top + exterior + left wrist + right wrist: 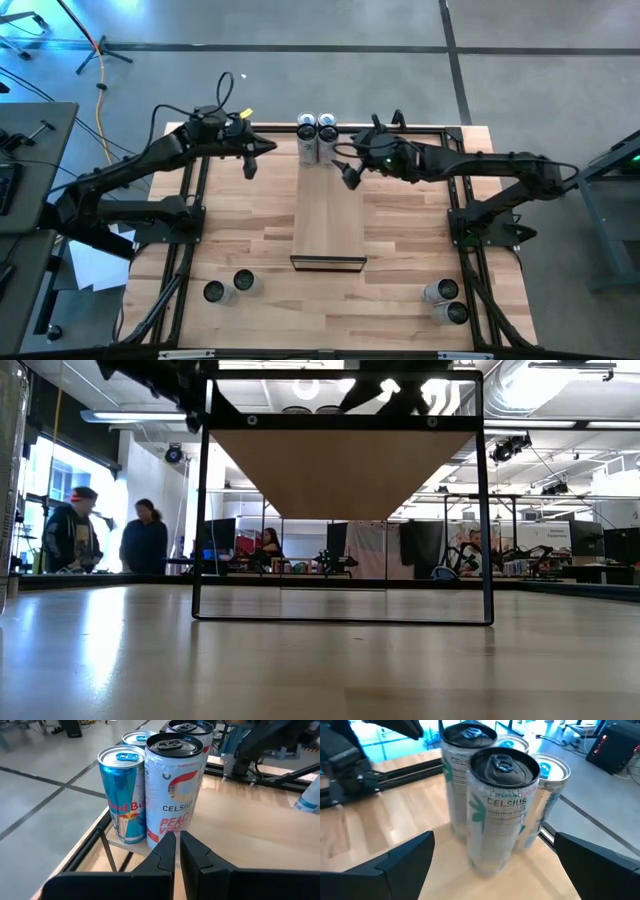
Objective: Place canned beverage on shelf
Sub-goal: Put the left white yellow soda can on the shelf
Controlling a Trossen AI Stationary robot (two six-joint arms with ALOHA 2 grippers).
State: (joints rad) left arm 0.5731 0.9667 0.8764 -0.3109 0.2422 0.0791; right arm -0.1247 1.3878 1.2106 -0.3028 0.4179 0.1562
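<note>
- shelf (328,225): smooth light wood, matt, dark edge at the end
- tabletop (400,260): butcher-block wood, faint sheen in low view
- cans (174,785): glossy metal, printed wraps, shiny lids
- left gripper (177,851): matt black plastic fingers
- frame (488,510): black metal bars

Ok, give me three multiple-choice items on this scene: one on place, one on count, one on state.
1. Where on the shelf do the four cans stand?
A. far end
B. middle
C. near end

2. How many cans lie off the shelf on the tabletop?
A. two
B. four
C. six

3. The right gripper's fingers are:
A. shut
B. gripping a can
C. open, empty

Answers: 1 A, the cluster sits between both grippers at the far end; 2 B, two pairs lie near the front corners; 3 C, its wrist view shows fingers spread wide.
</note>
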